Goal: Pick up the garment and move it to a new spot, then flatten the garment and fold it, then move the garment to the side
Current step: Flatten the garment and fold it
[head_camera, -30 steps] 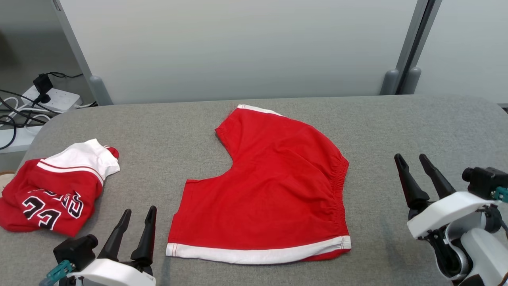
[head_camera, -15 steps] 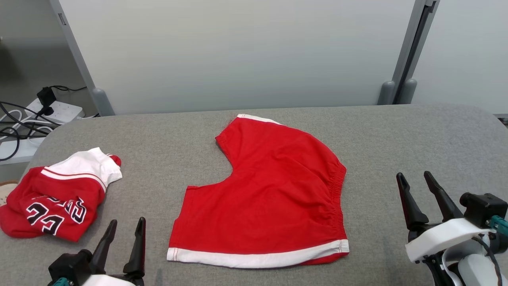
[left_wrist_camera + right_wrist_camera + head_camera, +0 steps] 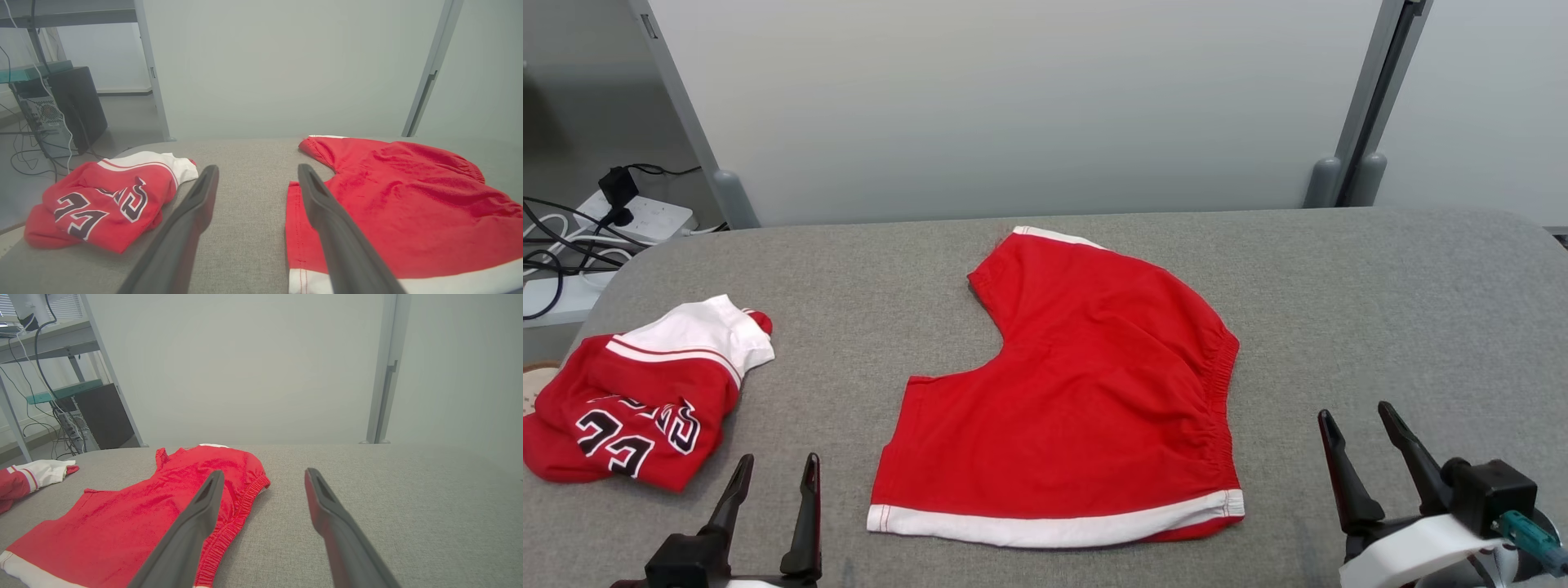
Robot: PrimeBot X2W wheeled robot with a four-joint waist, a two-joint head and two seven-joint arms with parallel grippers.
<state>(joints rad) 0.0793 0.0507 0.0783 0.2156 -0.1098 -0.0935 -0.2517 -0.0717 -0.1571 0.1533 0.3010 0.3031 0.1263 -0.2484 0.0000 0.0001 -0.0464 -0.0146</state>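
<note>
The garment [image 3: 1078, 392], red shorts with a white hem band and an elastic waist, lies spread flat in the middle of the grey padded table [image 3: 1380, 310]. My left gripper [image 3: 777, 461] stands open near the front edge, just left of the shorts' white-hemmed corner, with nothing between its fingers. Open and empty as well, my right gripper [image 3: 1354, 411] sits to the right of the waistband, apart from the cloth. The left wrist view has the shorts [image 3: 408, 212] beside the right finger. The right wrist view has the shorts [image 3: 135, 522] behind the left finger.
A crumpled red and white numbered jersey [image 3: 645, 392] lies at the table's left edge. A power strip with cables [image 3: 637, 216] sits on the floor behind the left corner. A pale partition with grey posts [image 3: 1347, 180] stands along the table's far edge.
Both grippers have drawn back toward the table's near edge, still open. The head camera has shifted a little. The shorts and the jersey lie as before.
</note>
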